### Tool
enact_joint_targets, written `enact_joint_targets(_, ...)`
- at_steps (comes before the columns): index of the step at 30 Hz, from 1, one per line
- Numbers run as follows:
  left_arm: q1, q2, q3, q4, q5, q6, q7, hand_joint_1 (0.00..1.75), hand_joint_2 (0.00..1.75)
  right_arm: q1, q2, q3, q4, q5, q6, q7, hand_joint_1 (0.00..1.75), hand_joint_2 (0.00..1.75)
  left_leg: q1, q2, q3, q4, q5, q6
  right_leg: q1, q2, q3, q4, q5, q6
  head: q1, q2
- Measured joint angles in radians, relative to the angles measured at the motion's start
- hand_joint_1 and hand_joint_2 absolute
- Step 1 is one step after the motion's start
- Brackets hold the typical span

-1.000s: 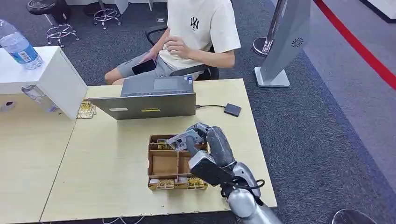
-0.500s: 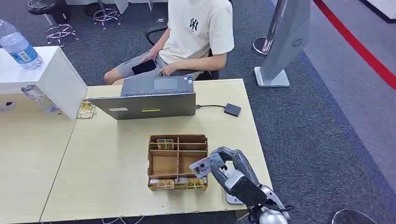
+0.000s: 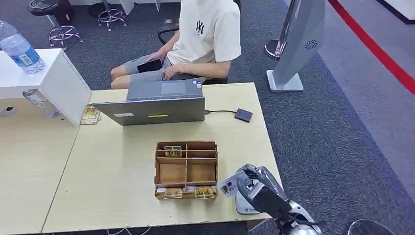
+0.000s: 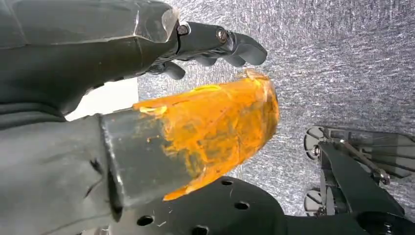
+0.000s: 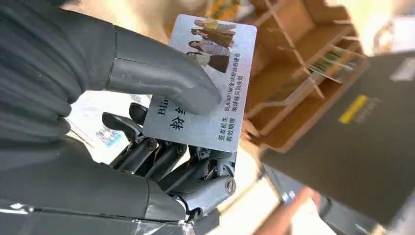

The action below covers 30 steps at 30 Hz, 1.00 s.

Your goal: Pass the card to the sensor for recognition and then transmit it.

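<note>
So the sensor point(image 3: 243, 204) at the table's near right corner is mostly covered by the right hand point(image 3: 254, 183) and arm, just a pale sliver peeking out. The card point(image 5: 205, 81) has the thumb lying across its middle, so some of the print is blocked, and in the head view the card is too tiny to read at all. The person point(image 3: 195, 44) behind the laptop point(image 3: 159, 105) is cut off at the top edge from the shoulders up. Water bottle point(image 3: 19, 49) is clipped at the left edge. Cards in the cardboard box point(image 3: 186, 169) are too small to make out. Left hand point(image 4: 215, 46) is open with an orange-wrapped thumb, can't tell its fingers well
</note>
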Motion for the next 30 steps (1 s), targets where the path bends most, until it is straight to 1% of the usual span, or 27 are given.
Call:
enact_joint_targets(2, 0.000, 0.000, 0.000, 0.000, 0.006, -0.001, -0.002, 0.00, 0.00, -0.003, -0.015, -0.009, 0.029, -0.023, 0.059, 0.006, 1.75, 1.75, 0.000, 0.000, 0.000, 0.000, 0.000, 0.000, 0.000, 0.000, 0.000, 0.000, 0.000, 0.000, 0.000, 0.000)
enact_joint_targets(4, 0.000, 0.001, 0.000, 0.000, 0.012, -0.001, -0.004, 0.00, 0.00, -0.012, -0.028, -0.015, 0.061, -0.035, 0.095, 0.010, 1.75, 1.75, 0.000, 0.000, 0.000, 0.000, 0.000, 0.000, 0.000, 0.000, 0.000, 0.000, 0.000, 0.000, 0.000, 0.000)
enact_joint_targets(9, 0.000, 0.002, 0.000, 0.000, 0.017, -0.002, -0.004, 0.00, 0.00, -0.037, -0.048, -0.021, 0.116, -0.037, 0.124, 0.018, 1.75, 1.75, 0.000, 0.000, 0.000, 0.000, 0.000, 0.000, 0.000, 0.000, 0.000, 0.000, 0.000, 0.000, 0.000, 0.000)
enact_joint_targets(12, 0.000, 0.002, 0.000, 0.001, 0.023, -0.002, -0.004, 0.00, 0.00, -0.051, -0.053, -0.020, 0.135, -0.016, 0.134, 0.031, 1.75, 1.75, 0.000, 0.000, 0.000, 0.000, 0.000, 0.000, 0.000, 0.000, 0.000, 0.000, 0.000, 0.000, 0.000, 0.000)
enact_joint_targets(15, 0.000, 0.002, 0.000, 0.005, 0.031, -0.003, -0.004, 0.00, 0.00, -0.070, -0.055, -0.011, 0.157, 0.040, 0.125, 0.052, 1.75, 1.75, 0.000, 0.000, 0.000, 0.000, 0.000, 0.000, 0.000, 0.000, 0.000, 0.000, 0.000, 0.000, 0.000, 0.000)
enact_joint_targets(18, 0.000, 0.002, 0.000, 0.006, 0.036, -0.004, -0.004, 0.00, 0.00, -0.088, -0.055, -0.002, 0.181, 0.097, 0.094, 0.071, 1.75, 1.75, 0.000, 0.000, 0.000, 0.000, 0.000, 0.000, 0.000, 0.000, 0.000, 0.000, 0.000, 0.000, 0.000, 0.000)
enact_joint_targets(26, 0.001, 0.002, 0.000, 0.008, 0.054, -0.004, -0.001, 0.00, 0.00, -0.125, -0.054, 0.013, 0.230, 0.204, 0.040, 0.093, 1.75, 1.75, 0.000, 0.000, 0.000, 0.000, 0.000, 0.000, 0.000, 0.000, 0.000, 0.000, 0.000, 0.000, 0.000, 0.000)
enact_joint_targets(30, 0.001, 0.002, 0.000, 0.008, 0.062, -0.005, 0.000, 0.00, 0.00, -0.146, -0.050, 0.021, 0.255, 0.301, -0.005, 0.122, 1.75, 1.75, 0.000, 0.000, 0.000, 0.000, 0.000, 0.000, 0.000, 0.000, 0.000, 0.000, 0.000, 0.000, 0.000, 0.000)
